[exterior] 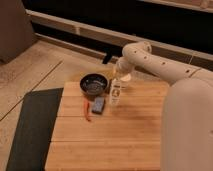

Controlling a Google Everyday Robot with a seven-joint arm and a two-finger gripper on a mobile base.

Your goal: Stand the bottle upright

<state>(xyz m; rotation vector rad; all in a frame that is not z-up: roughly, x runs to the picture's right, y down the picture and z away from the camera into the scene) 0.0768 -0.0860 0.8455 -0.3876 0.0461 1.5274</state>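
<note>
The bottle is slim and white with small dark label marks. It hangs tilted from my gripper over the wooden table, just right of the dark round bowl. My gripper is directly above the bottle, at its top end, on the end of the white arm that reaches in from the right. The gripper hides the bottle's cap.
A blue-grey rectangular block lies in front of the bowl, with a small red object to its left. A dark mat covers the floor left of the table. A low wall ledge runs behind.
</note>
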